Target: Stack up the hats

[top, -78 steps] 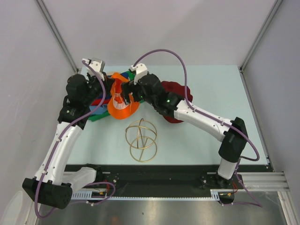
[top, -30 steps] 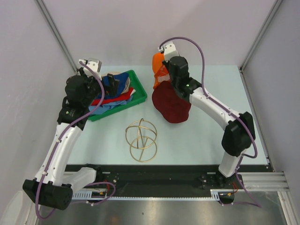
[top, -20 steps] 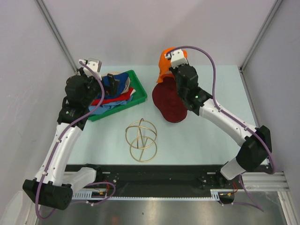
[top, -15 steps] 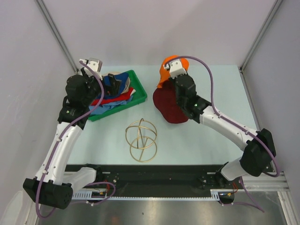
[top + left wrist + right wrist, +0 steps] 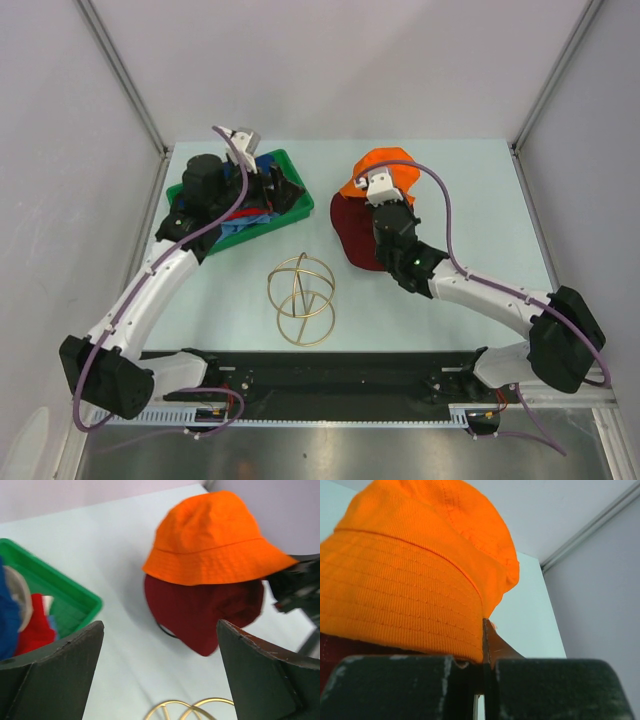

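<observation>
An orange hat (image 5: 385, 165) lies over the far part of a maroon hat (image 5: 352, 235) on the table, right of centre. My right gripper (image 5: 483, 647) is shut on the orange hat's (image 5: 415, 575) brim at its near edge. The left wrist view shows both the orange hat (image 5: 215, 540) and the maroon hat (image 5: 205, 610). More hats sit piled in a green tray (image 5: 300, 208), among them a red hat (image 5: 32, 630) and a blue one (image 5: 240, 222). My left gripper (image 5: 283, 185) hangs open over the tray's right end, its fingers (image 5: 55, 672) wide apart and holding nothing.
A gold wire globe frame (image 5: 300, 298) stands on the table in front of the tray and the maroon hat; its top (image 5: 190, 709) shows between my left fingers. Grey walls close in the back and sides.
My right arm has brought the orange hat across from the tray onto the maroon hat. My left arm has swung right, over the green tray.
</observation>
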Controlling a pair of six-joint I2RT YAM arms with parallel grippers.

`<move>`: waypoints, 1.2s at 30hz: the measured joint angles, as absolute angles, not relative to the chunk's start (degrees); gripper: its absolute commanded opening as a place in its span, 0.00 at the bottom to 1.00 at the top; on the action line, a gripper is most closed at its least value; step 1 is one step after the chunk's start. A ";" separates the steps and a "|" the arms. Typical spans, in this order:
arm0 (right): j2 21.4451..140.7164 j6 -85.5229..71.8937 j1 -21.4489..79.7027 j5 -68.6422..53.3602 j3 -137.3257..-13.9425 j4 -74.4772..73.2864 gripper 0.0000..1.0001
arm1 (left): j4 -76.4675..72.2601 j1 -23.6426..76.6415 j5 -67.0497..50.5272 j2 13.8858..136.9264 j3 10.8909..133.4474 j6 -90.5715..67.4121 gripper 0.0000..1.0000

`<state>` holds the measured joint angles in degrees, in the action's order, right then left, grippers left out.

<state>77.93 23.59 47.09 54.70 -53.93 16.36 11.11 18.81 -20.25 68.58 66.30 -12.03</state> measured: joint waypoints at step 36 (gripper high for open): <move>79.64 8.67 40.36 49.28 -57.80 10.87 0.00 | 1.10 36.91 -22.24 86.85 69.73 -26.68 0.88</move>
